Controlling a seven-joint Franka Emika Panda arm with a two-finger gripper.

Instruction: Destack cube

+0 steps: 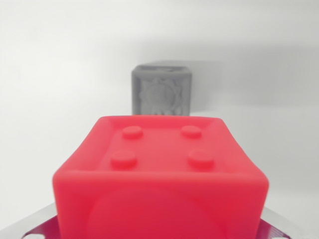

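Note:
A red cube point(160, 169) fills the lower half of the wrist view, very close to the camera, with four round studs on its top face. Its lower part sits between my gripper point(159, 224), whose metal fingers point(35, 224) show only as slivers at the bottom corners, pressed against the cube's sides. Behind it, a grey cube point(162, 89) with an embossed gear-like pattern on its front face rests on the white surface, apart from the red cube. The red cube's underside is hidden.
A white surface point(55, 99) spreads around both cubes, with a soft shadow behind the grey cube at the upper right.

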